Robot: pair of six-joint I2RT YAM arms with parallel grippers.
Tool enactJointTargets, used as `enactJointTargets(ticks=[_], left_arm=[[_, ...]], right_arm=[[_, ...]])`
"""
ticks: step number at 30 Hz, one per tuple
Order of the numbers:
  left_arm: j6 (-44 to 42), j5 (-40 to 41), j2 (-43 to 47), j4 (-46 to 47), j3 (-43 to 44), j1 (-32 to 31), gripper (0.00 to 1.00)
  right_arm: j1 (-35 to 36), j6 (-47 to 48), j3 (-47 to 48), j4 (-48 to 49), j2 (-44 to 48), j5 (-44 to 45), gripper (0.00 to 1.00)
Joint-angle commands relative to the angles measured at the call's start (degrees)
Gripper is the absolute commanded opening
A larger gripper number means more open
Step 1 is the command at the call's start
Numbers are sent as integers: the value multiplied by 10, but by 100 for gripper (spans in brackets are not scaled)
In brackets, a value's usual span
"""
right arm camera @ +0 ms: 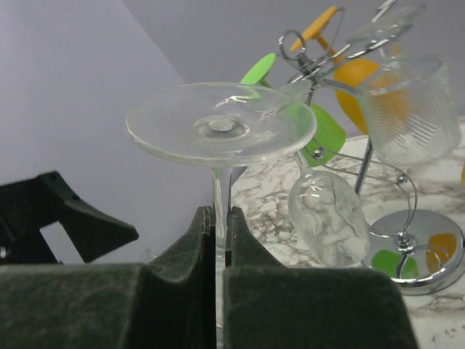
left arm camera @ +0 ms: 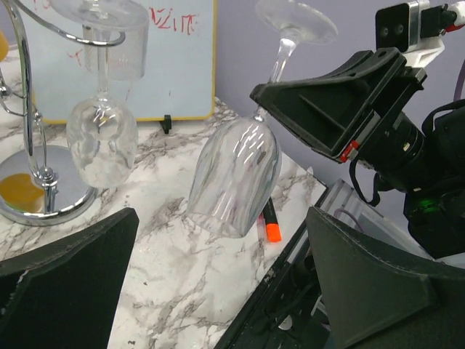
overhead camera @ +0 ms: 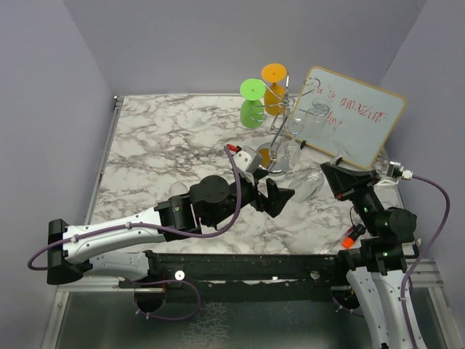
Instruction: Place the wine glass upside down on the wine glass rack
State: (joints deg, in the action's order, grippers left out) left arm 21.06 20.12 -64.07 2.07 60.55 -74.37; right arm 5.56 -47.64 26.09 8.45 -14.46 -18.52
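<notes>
- Wine glass (left arm camera: pixel 236 178) upside down in the air, bowl down, foot up, slightly tilted. It is beside the wine glass rack (overhead camera: pixel 275 156), on the rack's right-arm side and toward the arm bases. It is apart from the rack and on none of its curled arms.
- right gripper (right arm camera: pixel 219 240) pinched tight on the wine glass stem just under the foot. Both fingers (right arm camera: pixel 182 276) press the stem and the bowl hangs below them.
- left gripper (overhead camera: pixel 280 195) jaws spread wide, nothing between them. It sits in front of the rack base, on the side toward the arm bases, close to the held bowl but not touching.
- rack stands upright on the marble table (overhead camera: pixel 167 145).
- hanging glass (left arm camera: pixel 102 142) is upside down on one rack arm, bowl close to the post just above the round base.
- ribbed glass (right arm camera: pixel 410 109) higher up among the rack's top arms; can't tell how it's seated.
- green and orange glasses hang upside down on the rack's arms, on its left-arm side.
- whiteboard (overhead camera: pixel 356 116) with red writing leans behind the rack, on its right-arm side.
- marker (left arm camera: pixel 270 222), black with an orange end, lies on the table under the held bowl, further from the rack than the glass.
</notes>
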Motion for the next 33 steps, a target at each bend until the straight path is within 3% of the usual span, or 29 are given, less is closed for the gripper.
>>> enactJointTargets(ticks=[1, 8, 14, 18, 21, 25, 33], left_arm=[[-14, -39, 11, -17, 37, 6, 99], [6, -132, 5, 41, 41, 35, 99], [57, -251, -14, 77, 45, 93, 99], [76, -290, -19, 99, 41, 126, 98], [63, -266, -12, 87, 44, 139, 98], [40, -172, 9, 29, 57, 162, 97], [26, -22, 51, -18, 53, 179, 98]], right_arm=[[2, 103, 21, 94, -17, -124, 1], [2, 56, 14, 267, -76, -242, 1], [2, 51, 33, 307, -116, -311, 1], [2, 41, 37, 317, -129, -323, 1], [2, 49, 44, 303, -142, -327, 1], [2, 106, 58, 234, -162, -320, 1], [2, 151, 67, 199, -196, -306, 1]])
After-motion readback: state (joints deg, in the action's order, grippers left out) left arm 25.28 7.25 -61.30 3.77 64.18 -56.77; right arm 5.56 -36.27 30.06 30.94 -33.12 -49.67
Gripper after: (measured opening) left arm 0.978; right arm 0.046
